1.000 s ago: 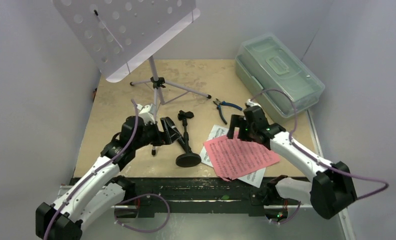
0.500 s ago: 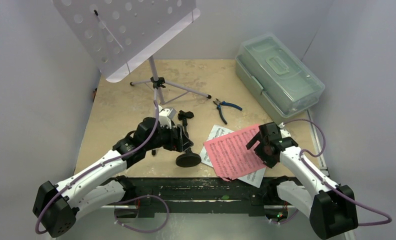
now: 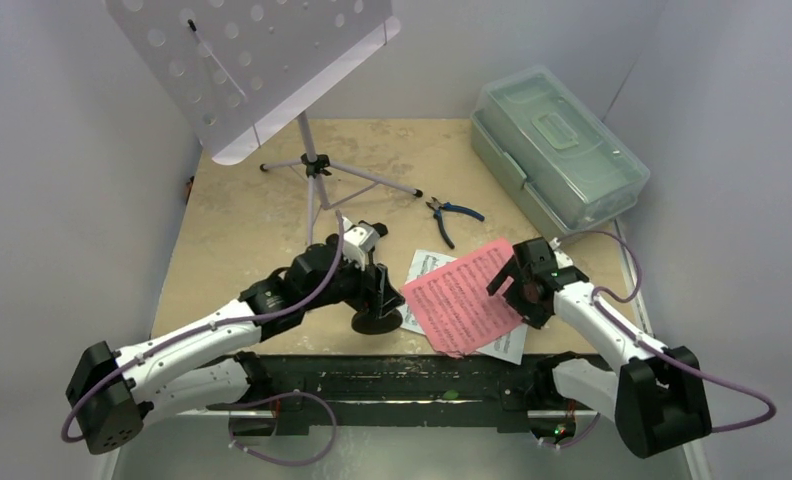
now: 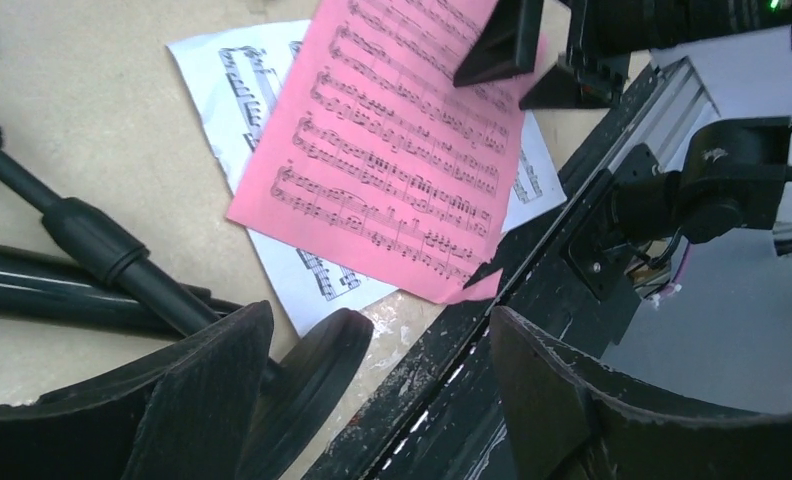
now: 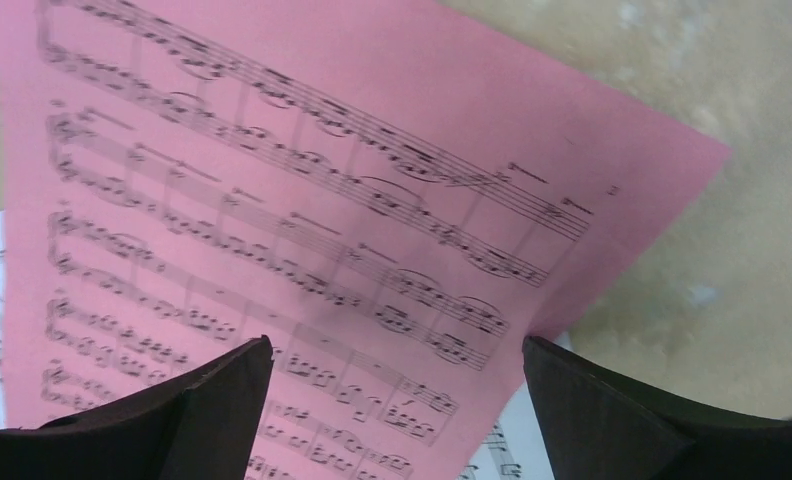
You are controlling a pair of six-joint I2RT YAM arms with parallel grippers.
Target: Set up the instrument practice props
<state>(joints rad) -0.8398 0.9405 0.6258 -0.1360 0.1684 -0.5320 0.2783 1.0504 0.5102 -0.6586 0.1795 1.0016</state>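
Two arms work over a mottled beige tabletop [image 3: 232, 230] enclosed by plain pale grey walls [image 3: 62, 200]. Well left of the pink music sheet [image 3: 462, 300] and behind it stands the lavender music stand [image 3: 317, 165], its hole-punched tray tilted. Just left of the sheet the short black mic stand [image 3: 377, 318] lies on its side, and the left gripper [image 3: 377, 285] is above it, jaws apart, clamping nothing. A white music sheet [image 3: 427, 268] lies beneath the pink one. At the pink sheet's right edge the right gripper [image 3: 512, 285] hangs spread wide. Behind the sheet lie blue-handled pliers [image 3: 450, 212]; farther right sits a clear lidded box [image 3: 557, 150].
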